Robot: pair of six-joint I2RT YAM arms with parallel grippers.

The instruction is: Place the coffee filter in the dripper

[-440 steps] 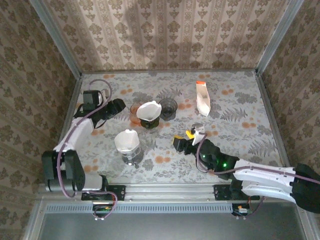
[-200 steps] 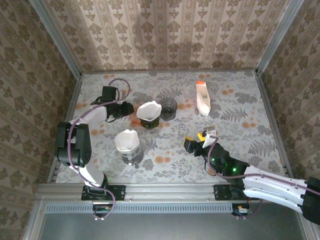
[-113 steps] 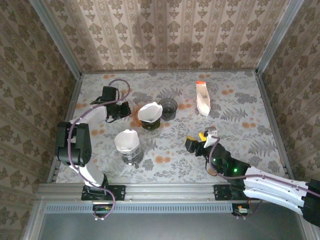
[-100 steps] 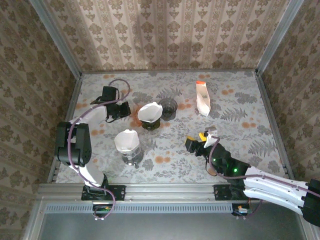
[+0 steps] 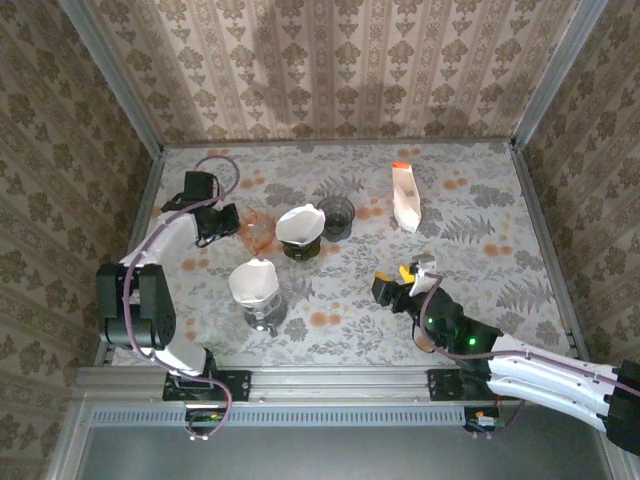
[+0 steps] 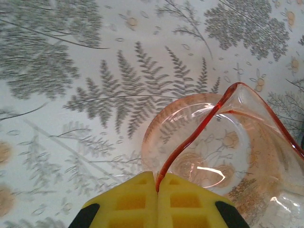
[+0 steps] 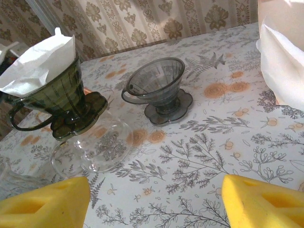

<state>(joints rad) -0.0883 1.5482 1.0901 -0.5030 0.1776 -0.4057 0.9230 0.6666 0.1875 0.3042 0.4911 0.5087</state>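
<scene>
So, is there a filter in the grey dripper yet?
No, the grey dripper sits empty, while the dark green dripper beside it holds a white filter.

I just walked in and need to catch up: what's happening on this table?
The left gripper is shut on the rim of an empty pink glass jug at the far left of the table. The right gripper is open and holds nothing, low over the table. The green dripper and the clear dripper each hold a white filter. The grey dripper is empty.
</scene>
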